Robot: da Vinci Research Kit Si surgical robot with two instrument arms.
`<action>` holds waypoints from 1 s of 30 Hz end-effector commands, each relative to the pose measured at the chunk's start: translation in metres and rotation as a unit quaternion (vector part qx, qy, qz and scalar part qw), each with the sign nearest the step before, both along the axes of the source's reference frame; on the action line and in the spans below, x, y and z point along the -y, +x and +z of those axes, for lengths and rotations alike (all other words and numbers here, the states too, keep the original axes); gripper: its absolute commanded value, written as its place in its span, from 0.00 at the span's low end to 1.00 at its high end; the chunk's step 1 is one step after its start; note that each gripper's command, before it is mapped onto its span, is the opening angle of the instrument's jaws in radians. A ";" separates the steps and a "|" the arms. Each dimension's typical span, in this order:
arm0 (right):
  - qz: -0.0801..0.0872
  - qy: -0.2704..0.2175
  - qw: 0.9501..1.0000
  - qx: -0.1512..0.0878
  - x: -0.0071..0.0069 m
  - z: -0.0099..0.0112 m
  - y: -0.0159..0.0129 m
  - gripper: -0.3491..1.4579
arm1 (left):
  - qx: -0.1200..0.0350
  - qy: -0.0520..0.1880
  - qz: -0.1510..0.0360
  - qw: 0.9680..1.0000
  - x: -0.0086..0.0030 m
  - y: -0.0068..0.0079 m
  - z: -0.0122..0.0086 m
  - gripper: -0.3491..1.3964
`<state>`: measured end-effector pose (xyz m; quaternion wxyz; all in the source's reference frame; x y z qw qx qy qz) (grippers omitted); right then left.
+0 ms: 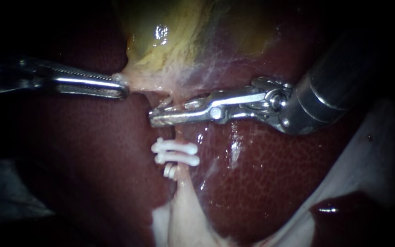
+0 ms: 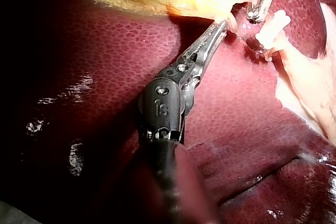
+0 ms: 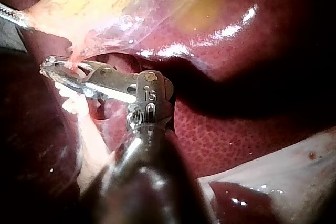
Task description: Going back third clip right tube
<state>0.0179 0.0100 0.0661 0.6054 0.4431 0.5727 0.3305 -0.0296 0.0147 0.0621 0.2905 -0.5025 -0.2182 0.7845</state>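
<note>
My left instrument (image 1: 120, 85) comes in from the left, its jaws shut on the pale lower edge of the yellow-green gallbladder (image 1: 170, 41); the left wrist view shows the same hold (image 2: 223, 24). A thin pink tube (image 1: 178, 132) runs down from there. Three white clips (image 1: 175, 147) sit across it, the lowest one smaller. My right instrument (image 1: 157, 114) reaches in from the right just above the clips. Its jaws stand slightly open, with a strand of the tube crossing between them (image 3: 52, 69). I cannot make out a clip in the jaws.
Dark red liver (image 1: 92, 160) lies all around the tube. Pale whitish tissue (image 1: 184, 215) spreads below the clips, and a pale band (image 1: 366, 160) runs along the lower right. The right instrument's thick shaft (image 1: 339, 87) fills the upper right.
</note>
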 end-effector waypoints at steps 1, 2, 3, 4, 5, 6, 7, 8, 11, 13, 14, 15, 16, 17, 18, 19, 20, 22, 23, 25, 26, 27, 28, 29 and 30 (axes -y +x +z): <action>0.000 0.000 1.000 -0.001 0.0001 0.0001 0.0000 0.00 | 0.000 0.000 0.000 1.000 0.0000 0.0000 0.0000 0.00; 0.003 0.000 1.000 -0.002 0.0002 0.0001 0.0000 0.00 | 0.000 0.000 0.000 1.000 0.0000 0.0000 0.0000 0.00; 0.006 0.000 1.000 -0.006 0.0003 0.0002 0.0001 0.06 | 0.000 0.000 0.000 1.000 0.0000 0.0000 0.0000 0.00; 0.007 -0.001 1.000 -0.008 0.0005 0.0004 0.0002 0.16 | 0.000 0.000 0.000 1.000 0.0000 0.0000 0.0000 0.00; 0.007 -0.001 1.000 -0.008 0.0007 0.0005 0.0003 0.22 | 0.000 0.000 0.000 1.000 0.0000 0.0000 -0.0001 0.00; 0.007 -0.002 1.000 -0.007 0.0010 0.0007 0.0004 0.27 | 0.000 0.000 0.000 1.000 0.0000 0.0001 -0.0001 0.00; 0.007 -0.004 1.000 -0.007 0.0013 0.0010 0.0005 0.33 | 0.001 0.000 0.000 1.000 0.0000 0.0001 -0.0001 0.00; 0.006 -0.005 1.000 -0.007 0.0016 0.0012 0.0007 0.35 | 0.001 0.000 0.001 1.000 0.0000 0.0002 -0.0001 0.00; 0.005 -0.009 1.000 -0.006 0.0025 0.0021 0.0012 0.41 | 0.001 0.000 0.001 1.000 0.0001 0.0003 -0.0001 0.00; 0.007 -0.011 1.000 -0.004 0.0028 0.0025 0.0014 0.43 | 0.001 0.000 0.001 1.000 0.0001 0.0003 -0.0001 0.00; 0.009 -0.011 1.000 -0.002 0.0029 0.0028 0.0014 0.43 | 0.001 0.000 0.001 1.000 0.0001 0.0003 -0.0001 0.00; 0.010 -0.012 1.000 -0.001 0.0029 0.0030 0.0014 0.44 | 0.001 0.000 0.001 1.000 0.0001 0.0004 -0.0001 0.00; 0.013 -0.013 1.000 0.001 0.0029 0.0032 0.0014 0.44 | 0.001 0.000 0.001 1.000 0.0001 0.0004 -0.0001 0.00; 0.019 -0.014 1.000 0.003 0.0030 0.0035 0.0014 0.44 | 0.001 0.000 0.001 1.000 0.0001 0.0004 -0.0001 0.00; 0.021 -0.014 1.000 0.005 0.0031 0.0038 0.0014 0.45 | 0.001 0.000 0.001 1.000 0.0001 0.0004 -0.0001 0.00; 0.023 -0.015 1.000 0.007 0.0031 0.0040 0.0013 0.45 | 0.001 0.000 0.001 1.000 0.0001 0.0004 -0.0001 0.00; 0.022 -0.016 1.000 0.008 0.0032 0.0044 0.0013 0.45 | 0.001 0.000 0.001 1.000 0.0001 0.0004 -0.0001 0.00; 0.020 -0.018 1.000 0.011 0.0033 0.0048 0.0012 0.46 | 0.001 0.000 0.001 1.000 0.0001 0.0003 -0.0001 0.00; 0.020 -0.018 1.000 0.011 0.0033 0.0050 0.0011 0.46 | 0.001 0.000 0.001 1.000 0.0001 0.0004 -0.0001 0.00; 0.021 -0.020 0.999 0.016 0.0034 0.0053 0.0010 0.46 | 0.001 0.000 0.001 1.000 0.0001 0.0004 -0.0001 0.00; 0.018 -0.020 0.999 0.019 0.0034 0.0054 0.0008 0.47 | 0.001 0.000 0.001 1.000 0.0001 0.0004 -0.0001 0.00; 0.016 -0.018 0.999 0.024 0.0035 0.0054 0.0007 0.47 | 0.001 0.000 0.001 1.000 0.0001 0.0004 -0.0001 0.00; 0.014 -0.028 0.999 0.027 0.0035 0.0053 0.0005 0.47 | 0.001 0.000 0.001 1.000 0.0001 0.0004 -0.0001 0.00; 0.009 -0.041 0.999 0.030 0.0037 0.0052 0.0001 0.47 | 0.001 0.000 0.001 1.000 0.0001 0.0005 -0.0001 0.00; 0.005 -0.053 0.998 0.031 0.0037 0.0051 -0.0003 0.47 | 0.001 0.000 0.001 1.000 0.0001 0.0005 -0.0001 0.00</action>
